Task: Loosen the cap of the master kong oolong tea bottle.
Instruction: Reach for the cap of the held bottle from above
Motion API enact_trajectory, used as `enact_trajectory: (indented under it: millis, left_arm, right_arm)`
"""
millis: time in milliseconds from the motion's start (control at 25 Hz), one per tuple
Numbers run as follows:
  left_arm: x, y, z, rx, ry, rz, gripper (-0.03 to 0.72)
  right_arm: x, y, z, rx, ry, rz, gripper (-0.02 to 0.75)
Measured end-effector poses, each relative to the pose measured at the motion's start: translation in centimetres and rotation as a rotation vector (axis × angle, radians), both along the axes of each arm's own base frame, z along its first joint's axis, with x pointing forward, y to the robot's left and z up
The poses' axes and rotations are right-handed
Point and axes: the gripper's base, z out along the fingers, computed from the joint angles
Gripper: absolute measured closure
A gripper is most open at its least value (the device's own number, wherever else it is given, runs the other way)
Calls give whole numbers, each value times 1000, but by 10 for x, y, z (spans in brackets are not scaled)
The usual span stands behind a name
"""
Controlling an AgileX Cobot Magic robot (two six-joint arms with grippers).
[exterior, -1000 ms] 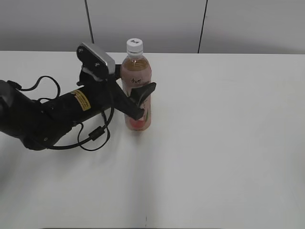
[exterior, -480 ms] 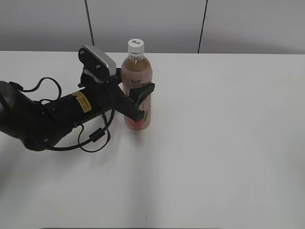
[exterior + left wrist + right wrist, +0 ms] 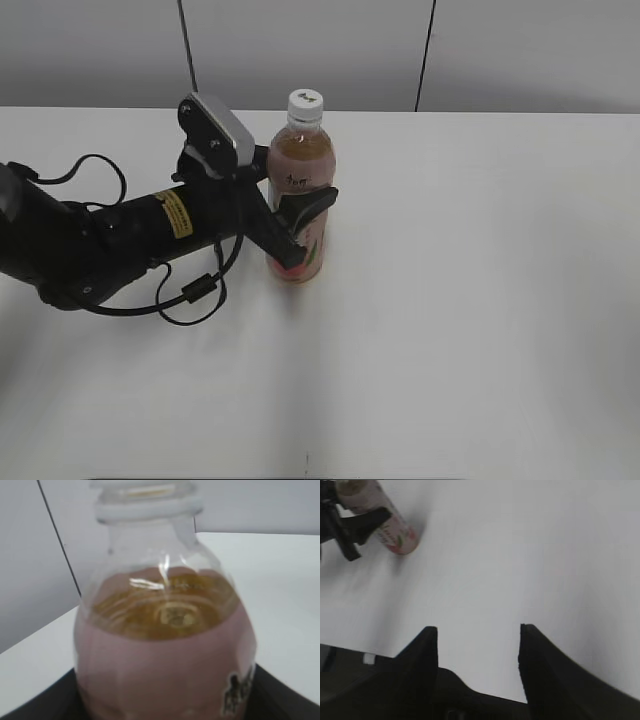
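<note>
The big white table (image 3: 480, 300) holds everything. On its left side lies the long black left arm (image 3: 110, 235), reaching across to the middle. Its left gripper (image 3: 300, 215) is clamped on the master kong oolong tea bottle (image 3: 300, 180), with one dark finger on each side of the pink label. The bottle stands upright on the table, a little left of the middle and toward the back.

The right gripper (image 3: 475, 640) hangs far away from the bottle. Its two dark fingers are spread apart with nothing between them, only bare table below.

The job now looks like holding the bottle steady so the top can be turned. To do that well, I think the left gripper should squeeze firmly but not crush the soft plastic, and keep the bottle straight up. The right gripper would need to come over, drop down right above the top, and close evenly around the ribbed rim before twisting.

The bottle is nearly full of amber tea, up to its round shoulder. Above that is a bit of air.

The cap (image 3: 306, 100) is small and white. It sits on the very top of the bottle, and nothing touches it.
</note>
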Motion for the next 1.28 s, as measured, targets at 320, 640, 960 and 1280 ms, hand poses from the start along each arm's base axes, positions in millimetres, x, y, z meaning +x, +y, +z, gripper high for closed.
enact_trajectory:
  millis: [320,640,960,1280]
  left_arm:
    - [-3,-1,2,12,31,-26,257]
    - [-4,-1,2,13,27,-37,257]
    - [-4,-1,2,12,29,-38,257]
    - [-4,-1,2,12,28,-38,257]
  right_arm:
    - [109,24,24,191,178,225,342]
    - [171,84,48,118,240,388,353]
    - [236,146,34,93,343,343,353]
    - [266,162,6,191,496,183,252]
